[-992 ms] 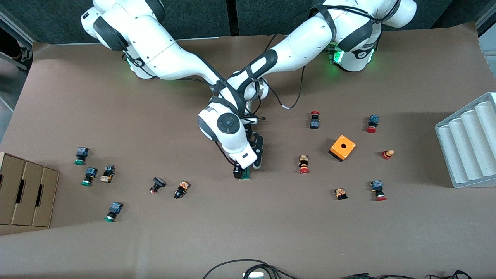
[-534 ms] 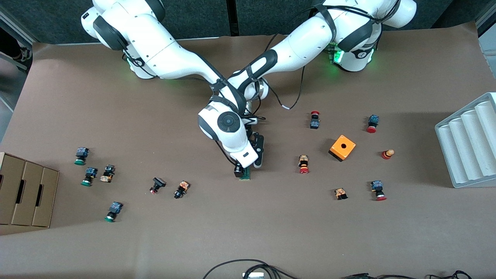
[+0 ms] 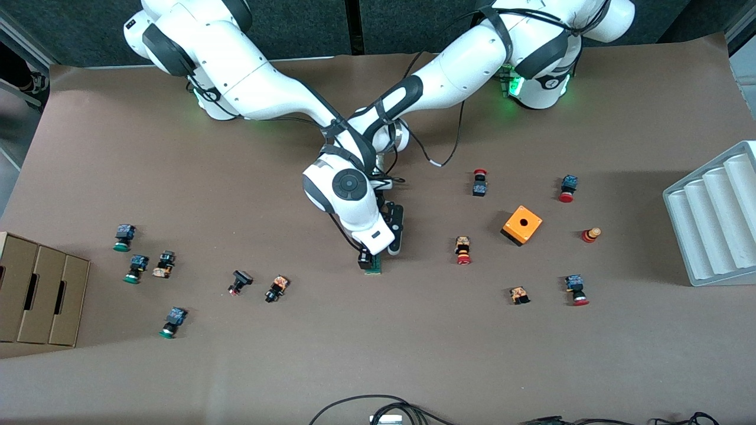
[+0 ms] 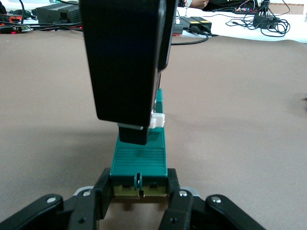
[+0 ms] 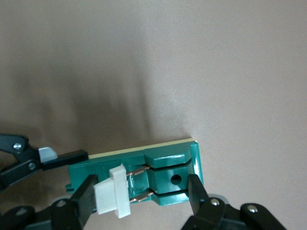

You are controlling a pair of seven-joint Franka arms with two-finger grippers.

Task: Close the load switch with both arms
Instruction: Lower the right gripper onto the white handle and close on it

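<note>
The load switch (image 3: 372,267) is a narrow dark-green block lying on the brown table at mid-table. Its white piece (image 5: 112,191) stands off the block on two bare metal blades. My left gripper (image 4: 139,189) is shut on the end of the load switch (image 4: 139,158) that is farther from the front camera. It shows as a black finger (image 3: 394,233) beside the right hand. My right gripper (image 5: 140,189) comes down from above. One of its fingers rests against the white piece and the other against the green end (image 5: 184,175). The right hand hides most of the switch in the front view.
An orange box (image 3: 521,225) and several red-capped buttons (image 3: 463,251) lie toward the left arm's end. Green-capped buttons (image 3: 124,237) and a cardboard box (image 3: 35,295) lie toward the right arm's end. A ridged white tray (image 3: 714,218) sits at the table's edge. Cables (image 3: 378,410) lie along the front edge.
The right hand has shifted very slightly over the switch. The left arm and the switch have stayed where they were.
</note>
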